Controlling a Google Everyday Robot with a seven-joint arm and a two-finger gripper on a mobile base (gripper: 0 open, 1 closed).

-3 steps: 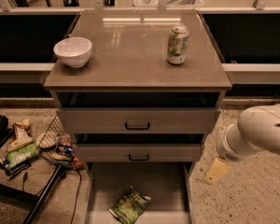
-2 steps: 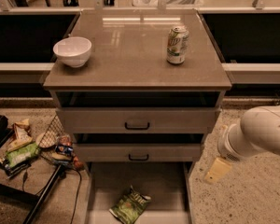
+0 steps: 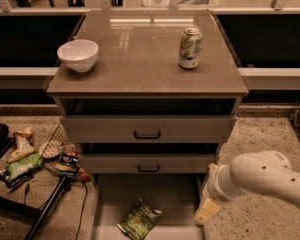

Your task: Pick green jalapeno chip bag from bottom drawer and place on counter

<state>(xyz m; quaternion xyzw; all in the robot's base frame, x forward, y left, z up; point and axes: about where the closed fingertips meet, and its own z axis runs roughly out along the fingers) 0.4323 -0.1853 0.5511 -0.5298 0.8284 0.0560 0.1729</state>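
The jaws of the gripper [image 3: 208, 211] are open; it hangs low beside the right edge of the bottom drawer [image 3: 162, 191], holding nothing visible. The green jalapeno chip bag [image 3: 139, 218] lies on the drawer floor, its yellowish lettering unreadable. On the counter [image 3: 140, 69] stand a white bowl [image 3: 78, 54] and a green-and-white soda can [image 3: 190, 47], its label illegible.

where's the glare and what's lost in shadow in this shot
Camera view: bright glare streaks sit on the far end of the counter, behind the white bowl and soda can; the gaps above the two upper drawers are black shadow; the bottom drawer is dim, yet the green jalapeno chip bag shows; the hand, just right of that drawer, is lit pale.
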